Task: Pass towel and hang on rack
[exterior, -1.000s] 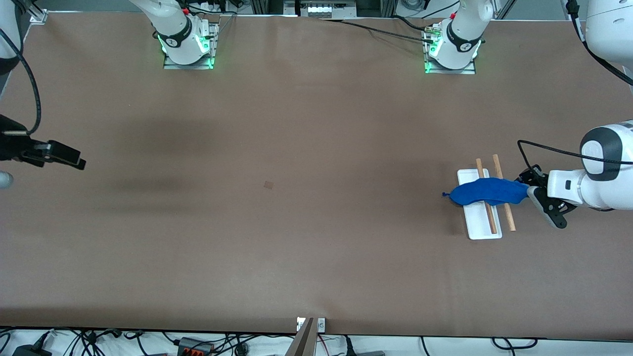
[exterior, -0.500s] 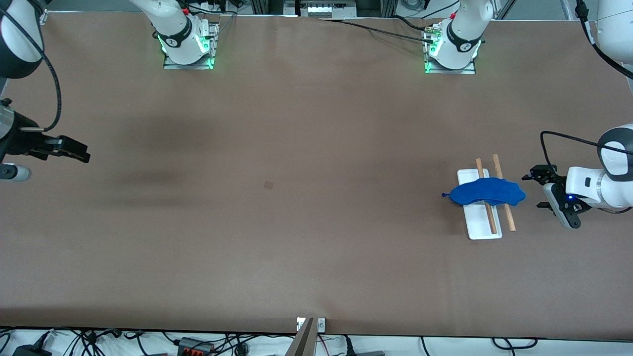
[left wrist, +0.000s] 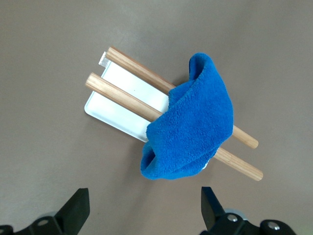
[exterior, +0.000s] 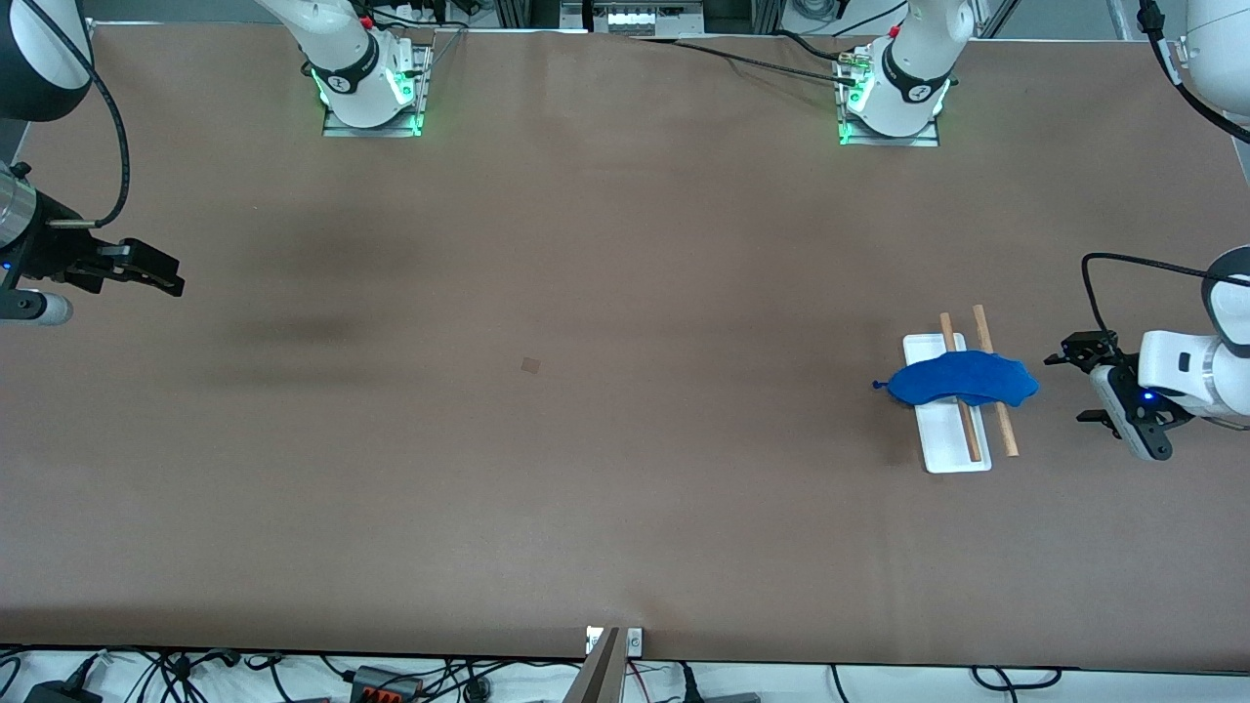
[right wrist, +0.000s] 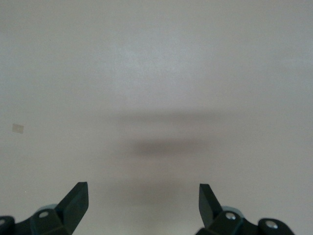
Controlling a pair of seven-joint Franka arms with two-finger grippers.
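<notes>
- Towel [exterior: 962,381]: bright blue plush cloth, draped across both wooden rods of the rack [exterior: 945,439]. It sits bunched rather than spread flat, with one end drooping off the rods toward the right arm's end of the counter [exterior: 586,488]. Nothing is gripping it.
- In the left wrist view the towel [left wrist: 190,127] folds over the two rods, its pile thick and crumpled. A small nub, maybe the loop tag, pokes out at the tip toward the right arm's end.
- Rack: flat white base, two parallel light-brown rods, standing toward the left arm's end of the counter.
- Left pincer [exterior: 1092,389]: spread wide, empty, over bare counter just beside the rack. Both fingers [left wrist: 78,208] show apart in its wrist view.
- Right pincer [exterior: 156,278]: spread, empty, over the right arm's end of the counter, well apart from the rack. That arm is moving slowly.
- Handling, my judgement: light, limp, no stiffness; it will sag and swing from any single pinch. The pile is grippy, so slipping from the pads is unlikely. Not fragile.
- Where to hold, if it needs resettling: pinch a thick fold at the drooping end, clear of the rods. Tugging sideways could tip or drag the light rack.
- Hang looks done or nearly so.
</notes>
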